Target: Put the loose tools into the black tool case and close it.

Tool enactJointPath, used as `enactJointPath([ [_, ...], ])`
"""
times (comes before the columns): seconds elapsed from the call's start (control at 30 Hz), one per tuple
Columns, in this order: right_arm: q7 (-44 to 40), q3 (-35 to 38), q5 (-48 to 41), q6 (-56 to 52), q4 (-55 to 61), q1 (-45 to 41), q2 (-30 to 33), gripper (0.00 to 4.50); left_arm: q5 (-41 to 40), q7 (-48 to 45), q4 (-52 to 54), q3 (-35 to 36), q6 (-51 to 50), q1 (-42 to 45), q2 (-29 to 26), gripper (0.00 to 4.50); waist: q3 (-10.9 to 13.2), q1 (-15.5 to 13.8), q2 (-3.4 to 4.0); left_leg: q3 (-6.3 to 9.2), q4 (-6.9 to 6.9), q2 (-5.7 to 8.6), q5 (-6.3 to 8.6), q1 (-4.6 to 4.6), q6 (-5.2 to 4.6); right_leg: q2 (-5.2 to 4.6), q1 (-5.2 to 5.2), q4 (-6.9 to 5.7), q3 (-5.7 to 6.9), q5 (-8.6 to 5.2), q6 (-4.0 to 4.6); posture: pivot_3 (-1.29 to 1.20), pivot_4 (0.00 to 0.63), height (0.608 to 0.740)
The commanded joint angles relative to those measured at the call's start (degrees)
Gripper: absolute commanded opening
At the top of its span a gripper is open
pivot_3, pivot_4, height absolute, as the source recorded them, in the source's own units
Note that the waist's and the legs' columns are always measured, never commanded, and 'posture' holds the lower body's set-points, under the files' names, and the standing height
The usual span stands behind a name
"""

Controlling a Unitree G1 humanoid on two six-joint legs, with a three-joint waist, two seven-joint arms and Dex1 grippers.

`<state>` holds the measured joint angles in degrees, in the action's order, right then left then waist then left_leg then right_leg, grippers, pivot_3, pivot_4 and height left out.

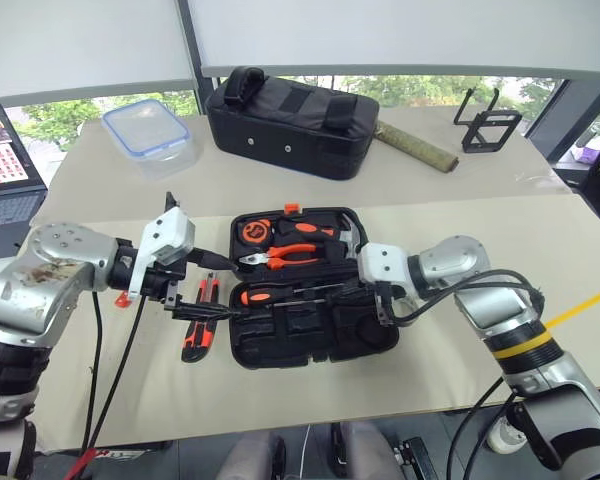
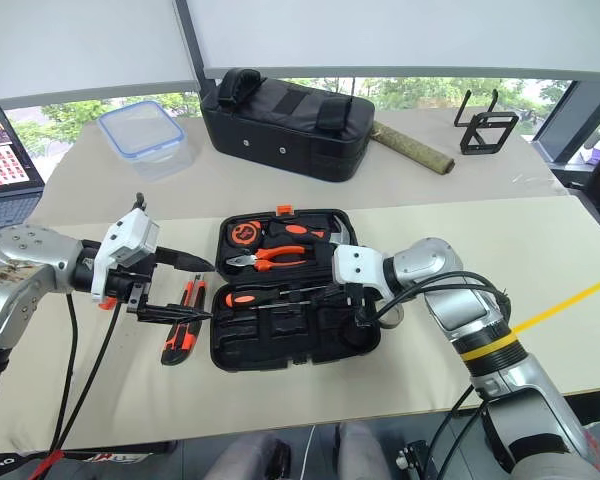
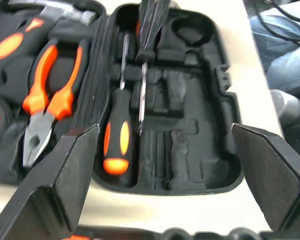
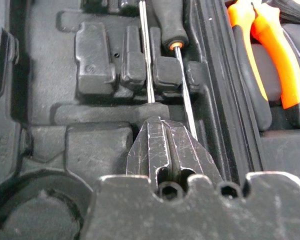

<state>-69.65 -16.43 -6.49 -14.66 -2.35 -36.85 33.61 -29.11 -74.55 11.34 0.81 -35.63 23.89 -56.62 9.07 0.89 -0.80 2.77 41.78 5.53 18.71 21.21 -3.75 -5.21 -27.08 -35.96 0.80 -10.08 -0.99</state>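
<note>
Black tool case (image 3: 210, 100), open, on pale worktop (image 3: 180, 212). One half: orange-and-black screwdriver (image 3: 119, 135) seated in a moulded slot, a second thin shaft (image 3: 142, 95) alongside. Other half: orange-handled pliers (image 3: 47, 95). Left gripper (image 3: 165, 170) jaws spread wide in the foreground.

Probably an office or lab: a cloth-covered table (image 1: 480, 240) by large windows (image 1: 400, 90), laptop (image 1: 5, 165) alongside.

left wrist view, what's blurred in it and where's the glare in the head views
Left wrist view: the two black fingers close to the lens are soft, the orange-handled pliers slightly blurred, the black moulded tool case sharper. Left eye view: bright daylight through the windows behind, pale tabletop evenly lit, soft shadows under the arms. Right wrist view: the shut gripper looks soft up close.
</note>
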Motion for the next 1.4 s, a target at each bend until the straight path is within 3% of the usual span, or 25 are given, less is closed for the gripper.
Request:
enactJointPath([
  [0.03, 0.91, 8.61, -9.54, -9.09, 7.05, -0.89, 1.12, 0.59, 0.79, 6.64, 0.52, 9.46, -1.85, -6.19, -1.68, 4.5, 0.03, 0.06, 0.05, -0.01, -0.01, 0.0, 0.0, 0.0, 0.0, 0.01, -0.03, -0.03, -0.01, 0.0, 0.0, 0.0, 0.15, 0.714],
  [0.1, 0.86, 11.08, -12.99, -12.87, 10.25, -0.04, 2.35, 1.01, 0.9, 10.4, 1.06, 14.45, -3.26, -10.85, -1.36, 4.5, 0.04, -0.07, 0.06, 0.01, -0.08, -0.01, 0.0, 0.01, 0.01, 0.01, -0.05, -0.03, 0.01, 0.0, 0.0, 0.0, 0.15, 0.714],
  [0.27, 1.71, 17.71, -21.54, -20.47, 19.03, 3.73, 6.06, 2.77, 4.48, 18.84, 0.69, 30.55, -5.52, -27.09, 1.02, 4.5, 0.04, -0.23, 0.07, 0.03, -0.14, -0.01, 0.02, -0.03, 0.0, -0.01, 0.02, 0.09, 0.0, 0.0, 0.0, 0.0, 0.15, 0.714],
  [0.43, 1.95, 22.15, -30.7, -26.78, 27.35, 7.65, 9.53, 4.4, 4.08, 19.47, -0.72, 34.61, -8.05, -32.78, -0.41, 4.5, 0.06, -0.91, 0.08, 0.03, -0.14, -0.01, 0.02, -0.02, 0.0, -0.06, 0.06, 0.09, 0.01, 0.0, 0.0, 0.0, 0.15, 0.714],
  [0.7, 8.19, 21.72, -32.11, -27.3, 29.71, 7.86, 9.2, 4.46, 7.45, 22.88, -9.52, 18.11, -11.13, -15.53, -2.9, 4.5, 0.05, -2.34, 0.04, 0.13, -0.08, 0.0, 0.04, -0.18, -0.02, -0.12, 0.42, 0.11, 0.04, 0.06, 0.07, 0.0, 0.15, 0.714],
  [0.93, 9.99, 21.13, -33.58, -27.14, 31.07, 8.22, 9.37, 4.46, 12.81, 23.7, -20.59, 6.4, -9.34, -3.66, -1.4, 4.5, 0.04, -0.81, 0.02, -0.02, -0.09, 0.0, 0.01, -0.05, 0.03, -0.05, 0.04, -0.07, 0.05, 0.07, 0.08, 0.0, 0.15, 0.714],
  [1.07, 11.14, 20.4, -34.2, -26.86, 32.2, 8.19, 8.97, 4.46, 17.33, 25.01, -30.54, -0.38, -7.88, 4.22, 2.21, 4.5, 0.04, -0.82, 0.01, -0.01, -0.08, 0.0, 0.01, 0.0, 0.01, -0.05, 0.04, -0.02, 0.09, 0.07, 0.08, 0.0, 0.15, 0.714],
  [1.17, 11.54, 20.04, -34.11, -26.49, 32.22, 8.18, 9.2, 4.5, 17.94, 23.11, -32.96, -1.65, -7.19, 4.43, 2.34, 3.71, 0.03, -1.03, 0.01, -0.02, -0.05, 0.0, 0.01, -0.03, 0.01, -0.08, 0.05, -0.04, 0.06, 0.07, 0.08, 0.0, 0.15, 0.714],
  [1.4, 11.55, 20.72, -33.74, -26.24, 32.11, 9.16, 10.2, 4.5, 17.06, 20.73, -32.9, 0.98, -5.39, 2.8, 0.91, 1.16, 0.01, -1.02, 0.05, -0.03, -0.05, 0.0, 0.01, -0.05, 0.01, -0.08, 0.05, -0.06, 0.0, 0.07, 0.08, 0.0, 0.15, 0.714],
])
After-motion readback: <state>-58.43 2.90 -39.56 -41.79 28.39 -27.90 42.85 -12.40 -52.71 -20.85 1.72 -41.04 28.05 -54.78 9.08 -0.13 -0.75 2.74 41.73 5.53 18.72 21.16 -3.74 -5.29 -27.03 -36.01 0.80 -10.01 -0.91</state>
